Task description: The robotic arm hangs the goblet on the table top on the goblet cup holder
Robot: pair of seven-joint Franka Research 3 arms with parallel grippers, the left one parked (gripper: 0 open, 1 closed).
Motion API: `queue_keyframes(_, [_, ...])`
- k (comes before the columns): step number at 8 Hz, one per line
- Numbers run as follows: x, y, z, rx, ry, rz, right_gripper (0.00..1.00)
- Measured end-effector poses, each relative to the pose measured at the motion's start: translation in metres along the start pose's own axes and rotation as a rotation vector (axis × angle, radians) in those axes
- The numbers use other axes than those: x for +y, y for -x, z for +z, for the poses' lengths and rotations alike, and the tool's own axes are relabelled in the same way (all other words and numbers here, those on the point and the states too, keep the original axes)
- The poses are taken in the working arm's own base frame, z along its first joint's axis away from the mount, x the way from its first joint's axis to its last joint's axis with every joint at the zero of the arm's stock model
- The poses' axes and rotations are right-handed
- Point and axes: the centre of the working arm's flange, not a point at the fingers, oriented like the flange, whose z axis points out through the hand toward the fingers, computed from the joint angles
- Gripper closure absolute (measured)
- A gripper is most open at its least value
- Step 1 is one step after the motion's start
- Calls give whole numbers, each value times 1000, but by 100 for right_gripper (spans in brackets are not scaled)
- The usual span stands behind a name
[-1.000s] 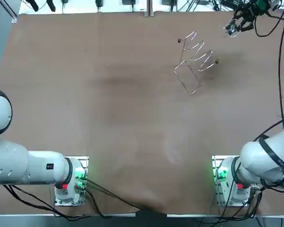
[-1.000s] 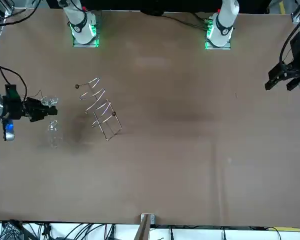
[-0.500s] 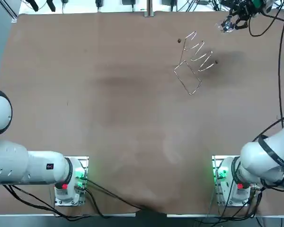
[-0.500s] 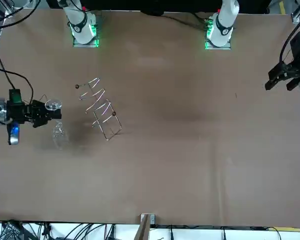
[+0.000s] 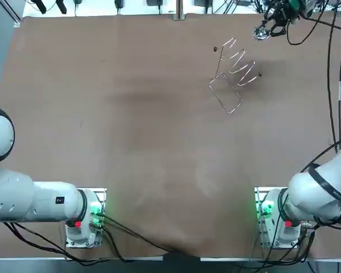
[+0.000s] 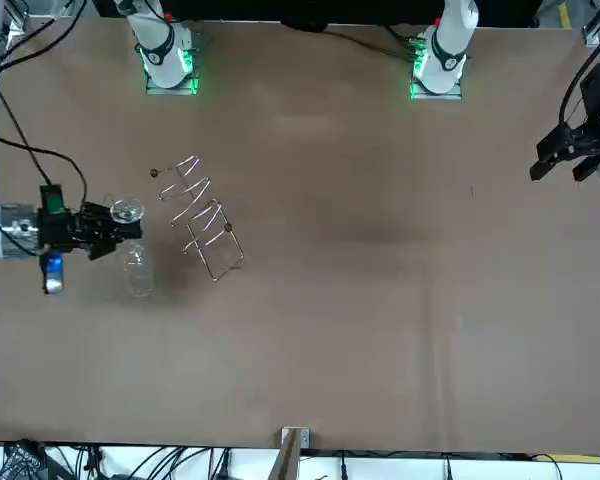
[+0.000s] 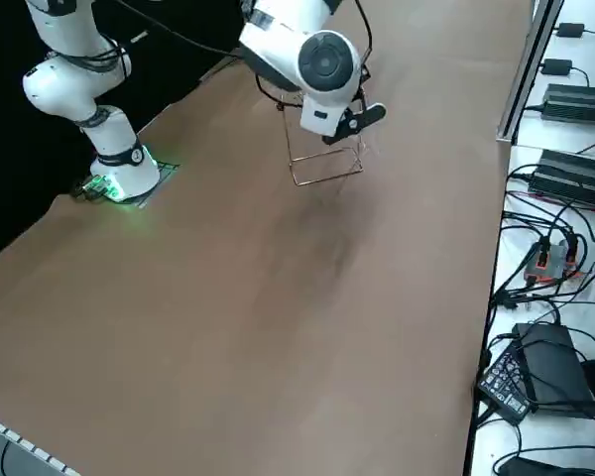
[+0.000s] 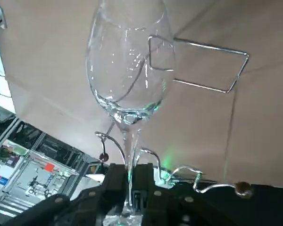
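My right gripper (image 6: 110, 226) hovers over the table's far right part, shut on the stem of a clear goblet (image 6: 127, 211). In the wrist view the stem (image 8: 130, 155) runs between the two fingers (image 8: 114, 181), and the bowl (image 8: 127, 70) stands out beyond them. The wire cup holder (image 6: 198, 215) sits on the table just beside the goblet, apart from it. From overhead the gripper (image 5: 273, 24) and goblet (image 5: 262, 33) are a little past the holder (image 5: 233, 74), toward the table's far edge. In the wrist view the holder's rectangular foot (image 8: 198, 66) shows behind the bowl.
The brown tabletop (image 5: 136, 125) stretches around the holder. Cables and power bricks (image 7: 565, 188) lie off the table's right edge. The right arm's own cable (image 5: 335, 74) hangs along that side.
My right gripper has carried the goblet sideways toward the holder, leftward in the top view and rightward in the front view. The holder has not moved.
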Motion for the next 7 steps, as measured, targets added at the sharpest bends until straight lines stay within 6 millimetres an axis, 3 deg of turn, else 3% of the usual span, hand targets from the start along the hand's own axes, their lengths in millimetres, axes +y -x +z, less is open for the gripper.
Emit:
queue_keyframes(4, [-14,-6,15,4,-63,40,90])
queue_keyframes(7, [-29,-1,41,-21,-53,60,90])
